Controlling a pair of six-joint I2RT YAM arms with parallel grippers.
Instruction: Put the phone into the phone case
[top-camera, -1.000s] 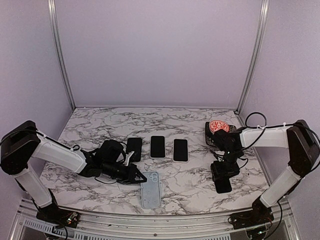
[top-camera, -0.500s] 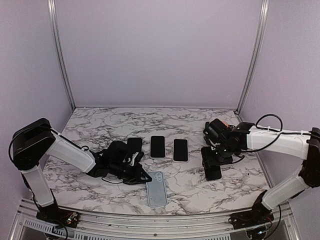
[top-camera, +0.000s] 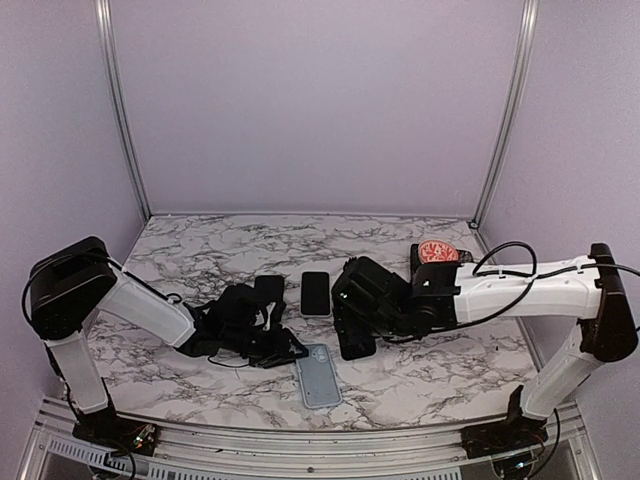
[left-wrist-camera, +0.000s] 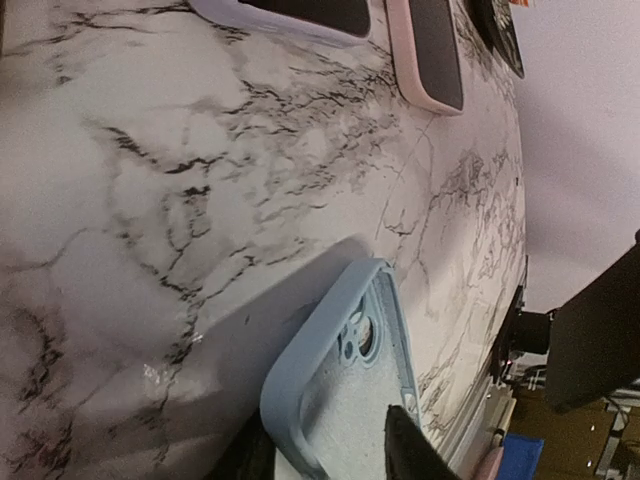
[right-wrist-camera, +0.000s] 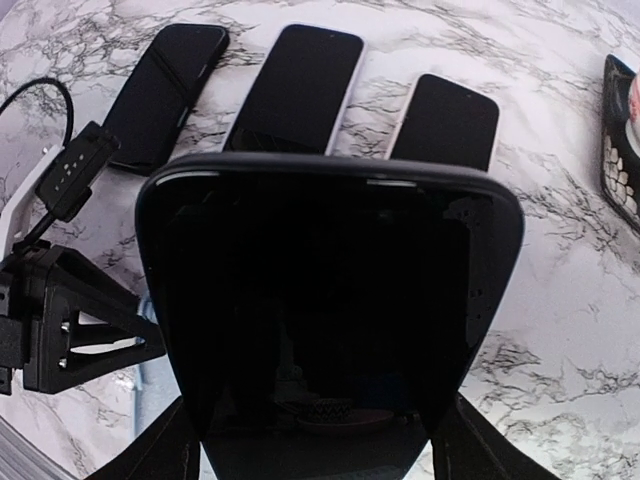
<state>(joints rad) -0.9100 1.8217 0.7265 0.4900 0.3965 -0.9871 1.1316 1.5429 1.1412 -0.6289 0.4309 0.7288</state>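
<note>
Black phone (right-wrist-camera: 330, 300) held over the marble table (top-camera: 200, 260), lilac walls (top-camera: 320, 100) behind!
Right gripper (right-wrist-camera: 320, 440) pinches it beside the blue phone case (top-camera: 319, 376), lying flat; left gripper (top-camera: 288, 352) sits at its end, grip impossible to tell.

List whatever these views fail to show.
- Right wrist view: the phone fills the frame, hiding nearly all of the blue case.
- Top view: the right arm covers the row's rightmost phone.
- Left wrist view: the bottom edge cuts off the left hand, so its grip on the case is unclear.
- Top view: the red item is too small to identify.
</note>
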